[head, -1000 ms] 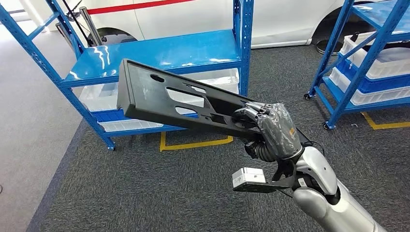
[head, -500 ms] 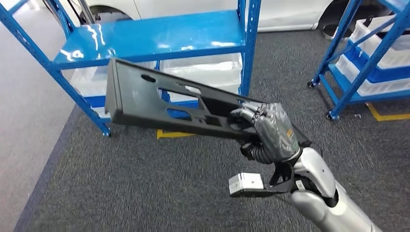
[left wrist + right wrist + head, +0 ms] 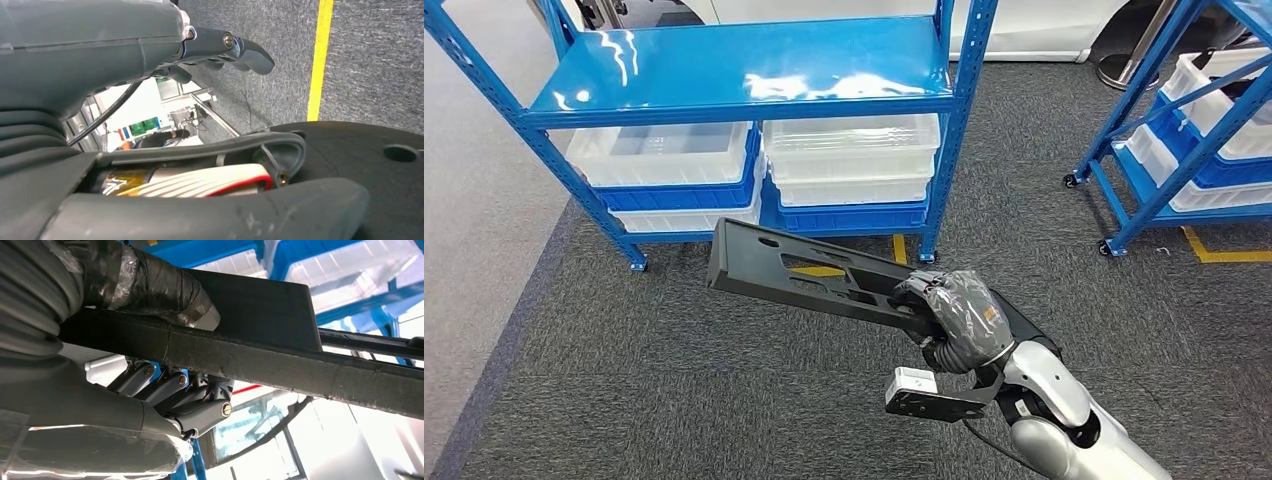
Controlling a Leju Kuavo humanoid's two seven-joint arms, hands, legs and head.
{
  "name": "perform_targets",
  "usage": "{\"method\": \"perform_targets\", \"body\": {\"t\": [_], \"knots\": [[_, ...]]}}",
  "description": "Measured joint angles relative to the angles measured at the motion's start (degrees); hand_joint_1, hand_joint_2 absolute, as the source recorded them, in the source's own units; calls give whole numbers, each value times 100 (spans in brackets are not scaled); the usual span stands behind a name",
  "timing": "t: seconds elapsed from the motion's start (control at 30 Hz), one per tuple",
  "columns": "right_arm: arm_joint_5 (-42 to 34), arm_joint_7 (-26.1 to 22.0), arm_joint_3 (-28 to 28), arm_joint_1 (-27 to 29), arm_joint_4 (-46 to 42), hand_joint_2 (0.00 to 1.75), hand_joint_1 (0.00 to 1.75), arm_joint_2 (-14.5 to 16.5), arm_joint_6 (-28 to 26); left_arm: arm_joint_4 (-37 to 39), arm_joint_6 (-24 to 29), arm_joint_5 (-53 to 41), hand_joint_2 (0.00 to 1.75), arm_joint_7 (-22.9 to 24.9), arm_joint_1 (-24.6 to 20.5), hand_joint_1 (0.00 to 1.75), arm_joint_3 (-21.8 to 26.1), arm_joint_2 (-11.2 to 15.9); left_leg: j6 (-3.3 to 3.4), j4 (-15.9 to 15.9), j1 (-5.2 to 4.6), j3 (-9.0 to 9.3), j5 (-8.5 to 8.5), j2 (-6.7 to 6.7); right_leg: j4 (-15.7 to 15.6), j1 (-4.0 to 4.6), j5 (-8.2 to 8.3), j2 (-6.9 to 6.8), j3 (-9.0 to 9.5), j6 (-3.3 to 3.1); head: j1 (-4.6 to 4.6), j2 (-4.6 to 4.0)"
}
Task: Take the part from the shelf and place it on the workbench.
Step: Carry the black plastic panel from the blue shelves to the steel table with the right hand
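Observation:
The part is a long black plastic panel [image 3: 804,275] with several cut-outs. My right hand [image 3: 959,318] grips it by one end, and it juts out to the left, slightly tilted, above the carpet in front of the blue shelf [image 3: 744,75]. In the right wrist view the taped thumb [image 3: 150,290] presses one face of the panel's edge [image 3: 280,365] and the dark fingers [image 3: 200,400] wrap the other side. In the left wrist view my left hand [image 3: 125,50] hangs with its fingers [image 3: 245,50] and thumb [image 3: 250,210] apart, holding nothing, over grey carpet.
The blue shelf's top level is bare, and clear and blue bins [image 3: 854,150] are stacked on its lower level. A second blue shelf [image 3: 1184,130] with bins stands at the right. Yellow floor tape [image 3: 1224,255] crosses the grey carpet. A paler floor strip [image 3: 464,250] runs along the left.
The camera has moved, so the shelf sits higher and squarer in the picture. The panel, still held by my right hand, has come lower.

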Motion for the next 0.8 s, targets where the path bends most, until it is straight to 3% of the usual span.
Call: {"method": "perform_targets", "body": {"t": [0.47, 0.8], "knots": [[53, 83, 12, 274, 58, 175, 175, -140, -94, 0, 19, 25, 175, -24, 33, 0, -2, -11, 54, -55, 0, 52, -41, -9, -166, 2, 19, -8, 121, 53, 0, 0], [274, 222, 92, 260, 110, 175, 175, 34, -143, 0, -25, -19, 175, -30, 38, 0, -4, -10, 67, -57, -1, 66, -50, -17, -196, 2, 24, -17, 150, 72, 0, 0]]}}
